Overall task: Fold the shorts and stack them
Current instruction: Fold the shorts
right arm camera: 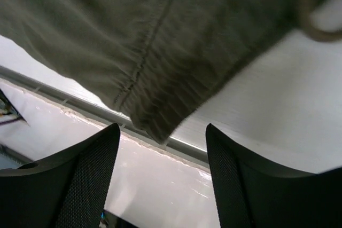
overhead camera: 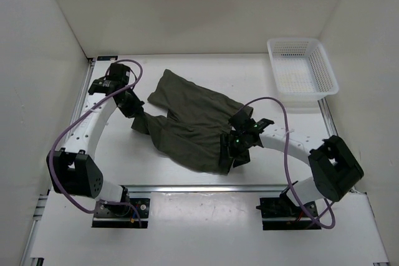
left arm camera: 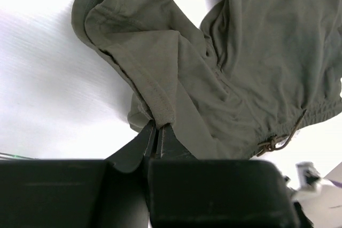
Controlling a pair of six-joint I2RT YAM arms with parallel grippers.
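Note:
The dark olive-green shorts [overhead camera: 190, 119] lie rumpled in the middle of the white table. My left gripper [overhead camera: 138, 114] is shut on a hem edge at the shorts' left side; in the left wrist view the fingers [left arm camera: 158, 132] pinch a fabric fold [left arm camera: 160, 100], and the drawstring [left arm camera: 278, 140] shows at the right. My right gripper [overhead camera: 232, 157] hovers open over the shorts' near right corner. In the right wrist view the fabric corner [right arm camera: 155, 68] hangs ahead of the spread fingers [right arm camera: 96, 164], with nothing between them. No white tag shows.
A white mesh basket [overhead camera: 303, 74] stands at the back right. The table's metal front rail [overhead camera: 206, 186] runs just beneath the right gripper and shows in the right wrist view [right arm camera: 181, 145]. White walls enclose the left, back and right sides.

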